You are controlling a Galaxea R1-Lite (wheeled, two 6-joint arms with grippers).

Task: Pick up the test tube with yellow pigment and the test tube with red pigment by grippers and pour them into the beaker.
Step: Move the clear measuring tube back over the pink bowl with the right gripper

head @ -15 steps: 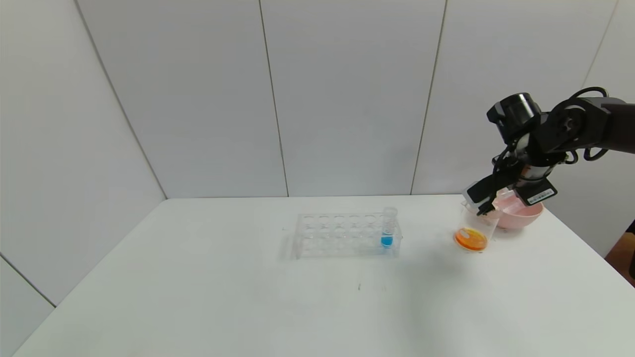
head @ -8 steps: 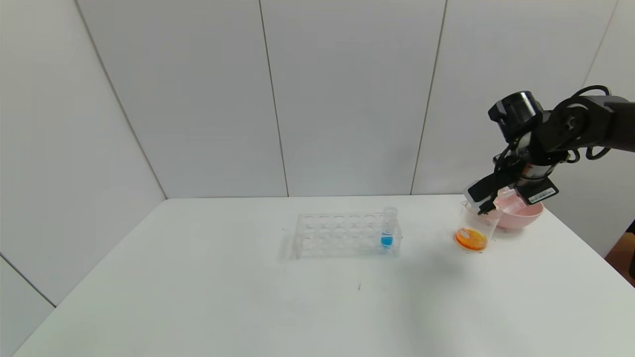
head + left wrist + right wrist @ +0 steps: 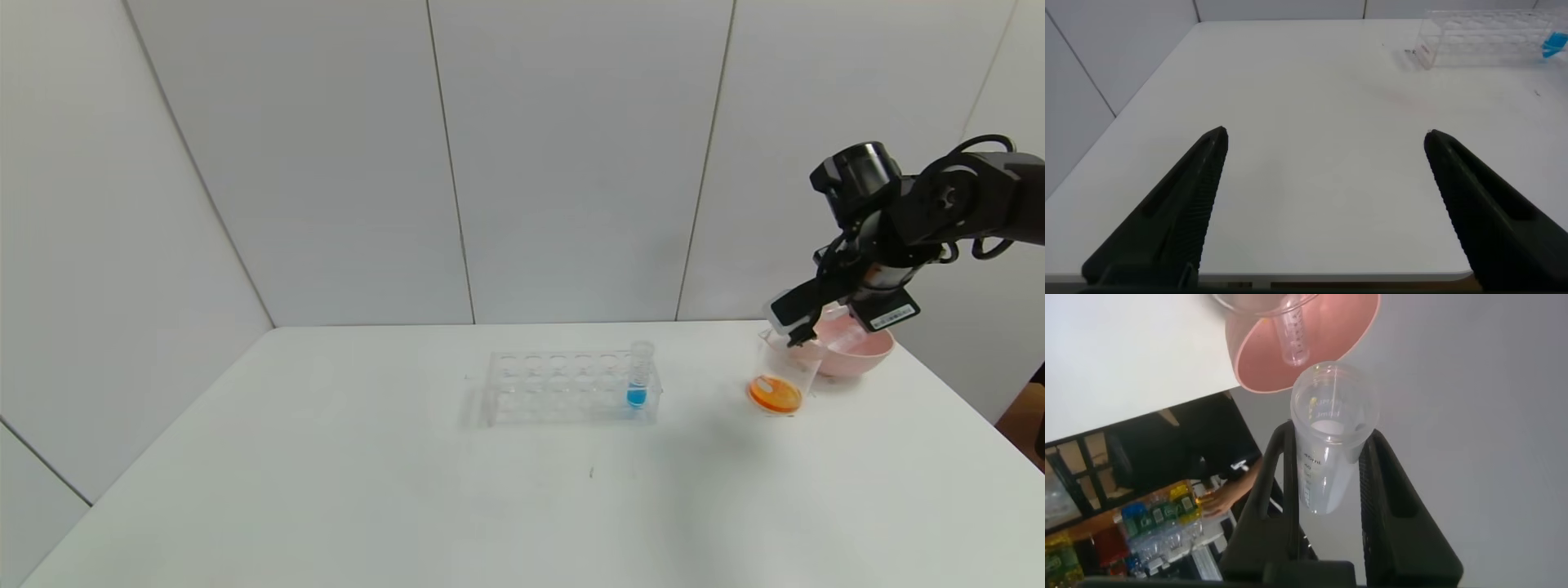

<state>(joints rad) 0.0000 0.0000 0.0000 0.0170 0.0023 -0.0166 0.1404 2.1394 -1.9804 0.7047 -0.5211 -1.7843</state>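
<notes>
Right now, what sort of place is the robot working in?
Probably a mock chemistry bench in a robot test cell: a clear test tube rack holding a blue-liquid tube, a beaker with orange liquid, all on a white table with plain panel walls.

Rack [image 3: 571,387] mid-table [image 3: 408,490], beaker [image 3: 784,377] to its right, bowl [image 3: 853,347] just behind the beaker.

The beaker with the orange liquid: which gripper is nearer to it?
Right. The right gripper hangs just above the beaker, holding an emptied test tube. The left gripper is open over bare table, nearer the robot than the tube rack, away from the beaker.
</notes>
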